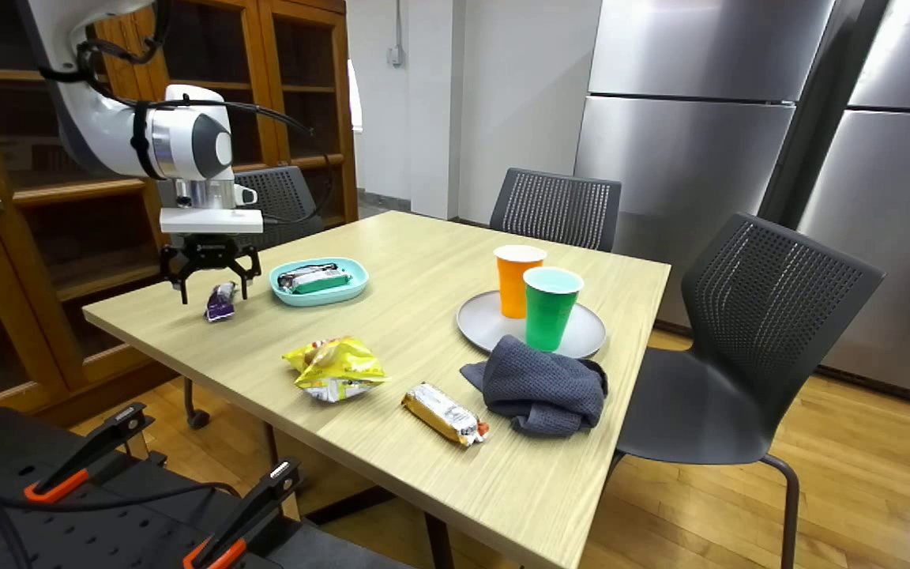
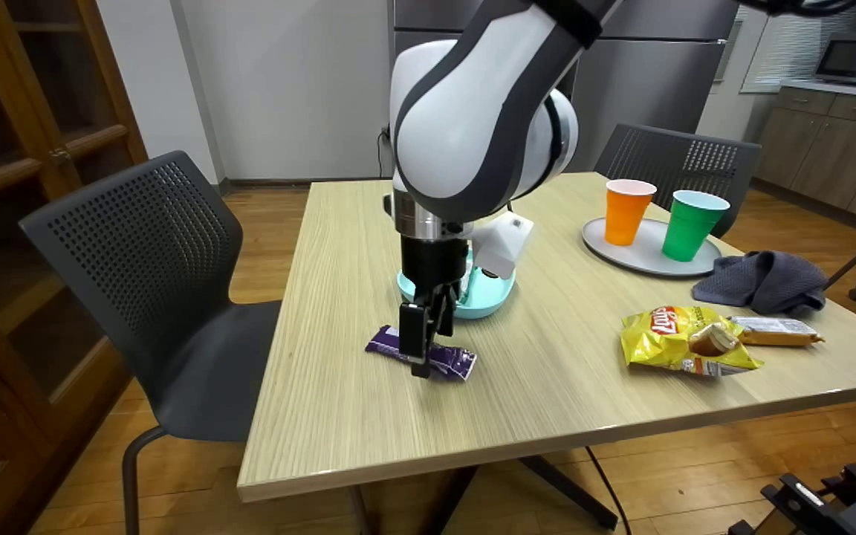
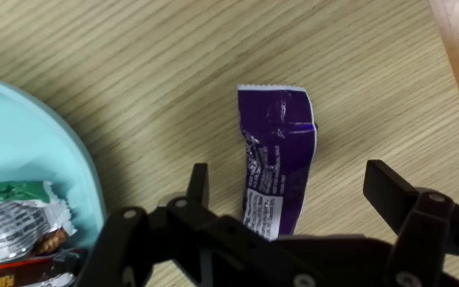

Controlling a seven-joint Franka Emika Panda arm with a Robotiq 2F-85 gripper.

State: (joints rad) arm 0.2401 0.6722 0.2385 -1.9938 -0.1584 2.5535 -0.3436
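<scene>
Neighbouring purple packet (image 3: pixel 279 155): dish (image 3: pixel 26 131) of bars (image 3: pixel 8 227)

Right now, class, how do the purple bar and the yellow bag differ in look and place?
The purple bar is narrow; the yellow bag is broader and puffy. The purple bar shows between the fingers of the open tool in the wrist view; the yellow bag lies away from the tool. Both are packets resting on the table.

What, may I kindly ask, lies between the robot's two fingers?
A purple snack bar lies on the table, between the open fingers in the wrist view, with a bare gap on each side.
</scene>
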